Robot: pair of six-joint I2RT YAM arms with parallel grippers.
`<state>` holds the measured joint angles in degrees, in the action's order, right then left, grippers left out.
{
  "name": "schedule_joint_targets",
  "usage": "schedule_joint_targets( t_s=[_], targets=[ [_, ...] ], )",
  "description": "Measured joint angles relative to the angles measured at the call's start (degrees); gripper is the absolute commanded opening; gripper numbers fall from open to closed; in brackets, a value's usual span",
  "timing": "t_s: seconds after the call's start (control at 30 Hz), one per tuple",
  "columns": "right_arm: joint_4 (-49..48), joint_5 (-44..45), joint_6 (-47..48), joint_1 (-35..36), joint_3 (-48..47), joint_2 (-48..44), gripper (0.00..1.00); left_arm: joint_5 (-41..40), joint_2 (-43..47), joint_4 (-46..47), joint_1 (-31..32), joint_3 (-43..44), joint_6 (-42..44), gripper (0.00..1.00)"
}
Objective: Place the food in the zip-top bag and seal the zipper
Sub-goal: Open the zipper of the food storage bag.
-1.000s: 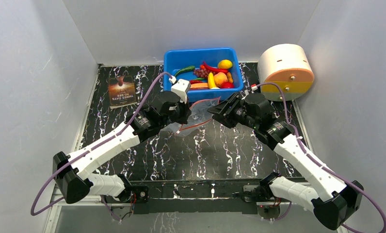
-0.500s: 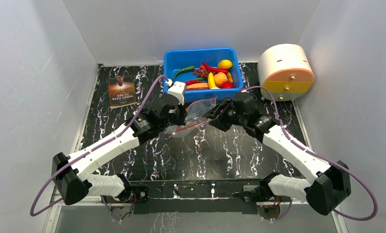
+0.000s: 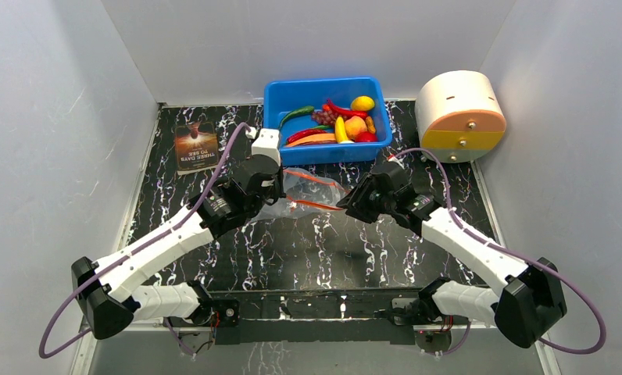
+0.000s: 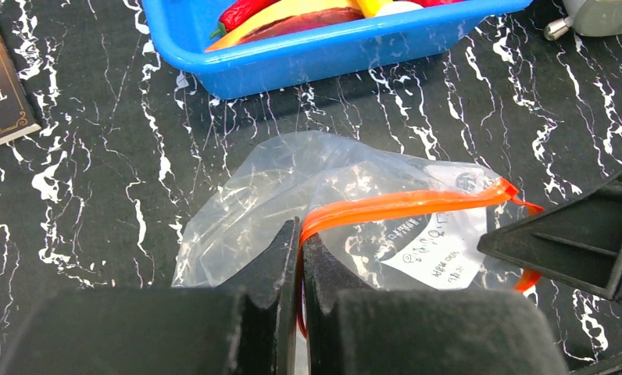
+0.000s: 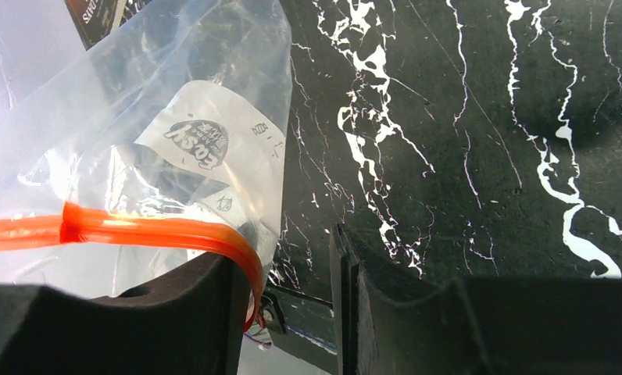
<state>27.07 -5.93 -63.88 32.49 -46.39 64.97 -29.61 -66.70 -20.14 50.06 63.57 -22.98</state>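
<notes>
The clear zip-top bag (image 3: 304,190) sits low over the table between my two grippers and looks empty; a white label shows through it. Its orange zipper (image 3: 317,206) runs between them. My left gripper (image 3: 279,197) is shut on the zipper's left end (image 4: 300,234), with the bag (image 4: 261,187) spread beyond it. My right gripper (image 3: 345,205) is open (image 5: 288,242); the zipper's other end (image 5: 151,230) curls over its left finger and lies between the jaws. The food (image 3: 341,125), including banana, chilies, grapes and lemon, lies in the blue tub.
The blue tub (image 3: 280,98) stands just behind the bag, and its wall shows in the left wrist view (image 4: 331,55). A brown printed card (image 3: 196,146) lies at the back left. A white, orange and yellow drum (image 3: 459,116) stands at the back right.
My left gripper has moved left, and my right one down and toward the near edge, away from the tub. The bag has come down and to the left with them. The zipper now stretches flatter between them.
</notes>
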Motion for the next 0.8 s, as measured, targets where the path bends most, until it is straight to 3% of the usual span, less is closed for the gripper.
schedule_joint_targets(
  t_s=[0.17, 0.47, 0.57, 0.8],
  targets=[
    [-2.6, -0.7, 4.9, 0.1, 0.0, -2.7, 0.45, -1.1, 0.3, 0.2, 0.0, -0.8, 0.7, 0.0],
    [-8.2, -0.9, 25.6, 0.1, -6.8, -6.5, 0.58, -3.5, 3.8, -1.3, -0.1, -5.6, 2.9, 0.0],
    [-8.9, 0.8, 29.7, 0.0, -12.1, -4.8, 0.65, -4.7, 5.9, -2.0, -0.1, -6.5, 3.7, 0.0],
    [-11.5, 9.3, 31.0, 0.0, -18.1, 3.7, 0.68, -6.2, 8.3, -2.8, -0.1, -6.8, 4.9, 0.0]
  ],
)
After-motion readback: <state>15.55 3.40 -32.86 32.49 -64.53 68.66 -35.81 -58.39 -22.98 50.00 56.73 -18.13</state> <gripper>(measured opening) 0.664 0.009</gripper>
